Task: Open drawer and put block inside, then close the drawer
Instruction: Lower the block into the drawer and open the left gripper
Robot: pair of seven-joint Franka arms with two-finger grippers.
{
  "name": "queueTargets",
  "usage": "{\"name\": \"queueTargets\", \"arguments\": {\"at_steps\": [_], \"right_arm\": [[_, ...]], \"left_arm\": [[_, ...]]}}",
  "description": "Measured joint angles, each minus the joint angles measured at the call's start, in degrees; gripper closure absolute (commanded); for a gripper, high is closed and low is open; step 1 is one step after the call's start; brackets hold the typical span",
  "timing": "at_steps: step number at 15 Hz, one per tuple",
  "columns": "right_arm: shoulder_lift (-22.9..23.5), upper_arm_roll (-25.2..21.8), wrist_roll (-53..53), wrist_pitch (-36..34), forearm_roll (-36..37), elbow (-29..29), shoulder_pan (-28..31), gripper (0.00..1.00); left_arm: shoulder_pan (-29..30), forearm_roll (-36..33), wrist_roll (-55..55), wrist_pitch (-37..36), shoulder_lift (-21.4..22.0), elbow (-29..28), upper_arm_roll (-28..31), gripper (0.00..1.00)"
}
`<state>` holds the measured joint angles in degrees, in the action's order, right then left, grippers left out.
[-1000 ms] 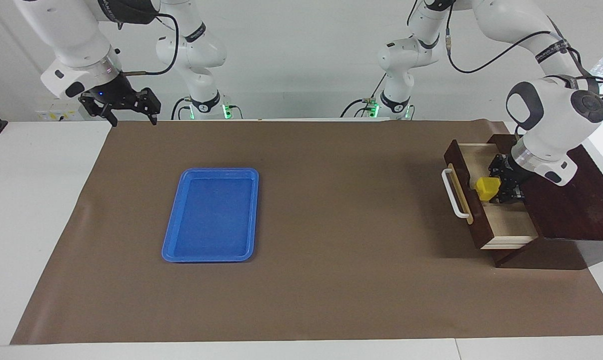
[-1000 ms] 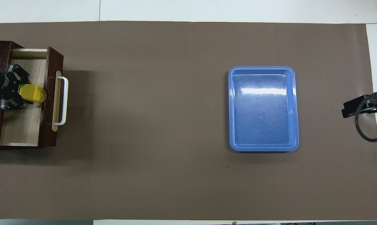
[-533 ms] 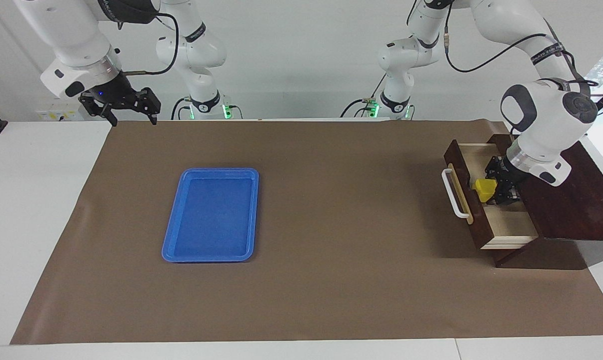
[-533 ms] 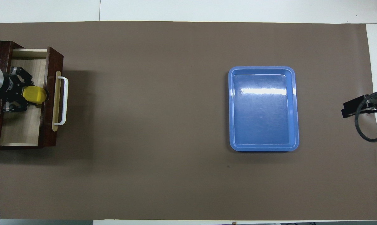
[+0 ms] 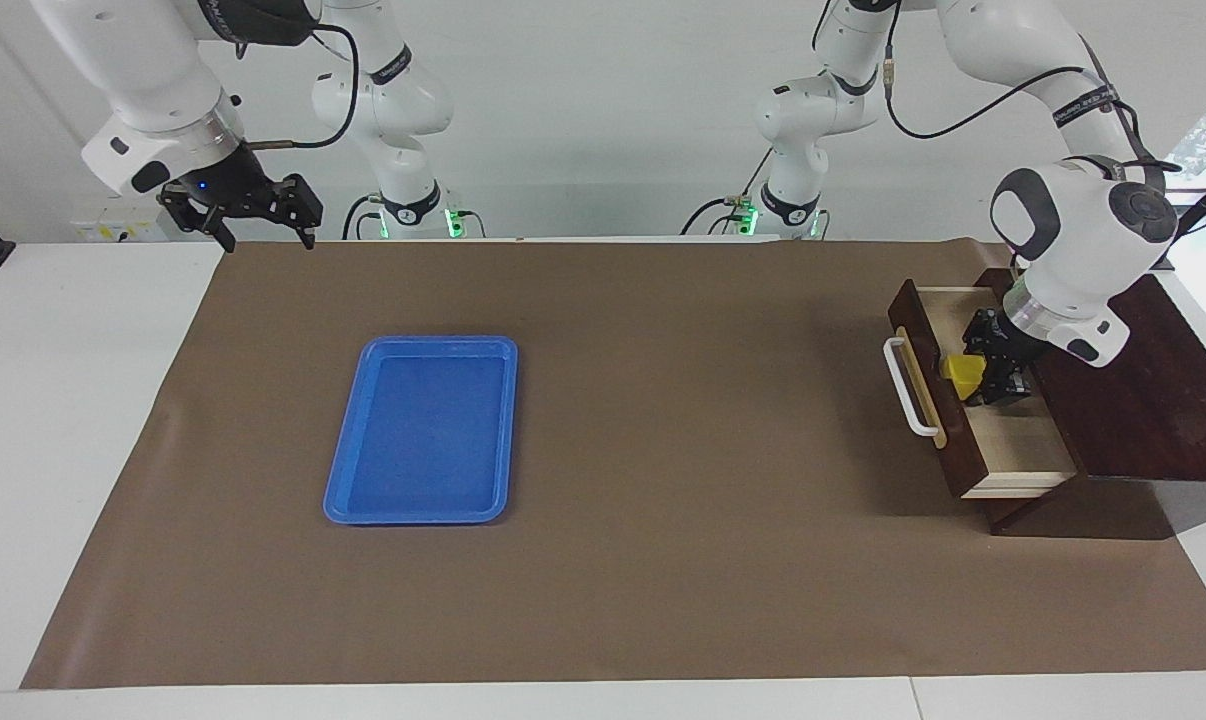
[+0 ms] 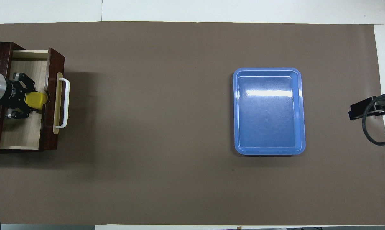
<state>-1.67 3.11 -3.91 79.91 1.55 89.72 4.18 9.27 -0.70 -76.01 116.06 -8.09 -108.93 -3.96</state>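
Note:
The dark brown drawer point(image 5: 1013, 455) point(image 6: 21, 134) stands pulled out of its cabinet point(image 5: 1143, 400) at the left arm's end of the table, its white bar handle point(image 5: 908, 388) point(image 6: 64, 103) facing the table's middle. My left gripper point(image 5: 975, 378) point(image 6: 33, 99) reaches down into the drawer and is shut on the small yellow block point(image 5: 963, 375) point(image 6: 34, 98), low inside the pale wood interior, close to the drawer's front panel. My right gripper point(image 5: 258, 222) point(image 6: 360, 111) waits open, raised over the table's edge at the right arm's end.
A blue plastic tray point(image 5: 363, 500) point(image 6: 238, 111) lies on the brown mat toward the right arm's end. The brown mat point(image 5: 663, 500) covers most of the white table.
My left gripper has lowered the yellow block deeper into the drawer and shifted slightly toward the robots. The right arm has not moved.

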Motion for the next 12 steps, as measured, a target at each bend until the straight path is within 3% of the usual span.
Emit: {"name": "queueTargets", "arguments": {"at_steps": [3,4,7,8,12], "right_arm": [[0.0,-0.01,0.0,0.0,0.0,-0.09,0.02,0.0],[0.0,-0.02,0.0,0.0,0.0,-0.11,0.02,0.0],[0.0,-0.01,0.0,0.0,0.0,-0.12,0.02,0.0],[0.0,-0.01,0.0,0.0,0.0,-0.12,0.02,0.0],[0.0,0.02,0.0,0.0,0.0,-0.13,0.02,0.0]], "left_arm": [[0.15,0.0,0.01,0.32,0.21,-0.56,0.09,0.61],[0.24,0.0,0.02,0.53,0.27,-0.68,0.15,0.5],[0.37,0.0,0.08,1.22,0.51,-1.3,0.25,0.05],[0.38,0.02,0.08,1.36,0.56,-1.45,0.25,0.0],[0.39,0.03,0.12,1.41,0.82,-1.79,0.25,0.0]]}}
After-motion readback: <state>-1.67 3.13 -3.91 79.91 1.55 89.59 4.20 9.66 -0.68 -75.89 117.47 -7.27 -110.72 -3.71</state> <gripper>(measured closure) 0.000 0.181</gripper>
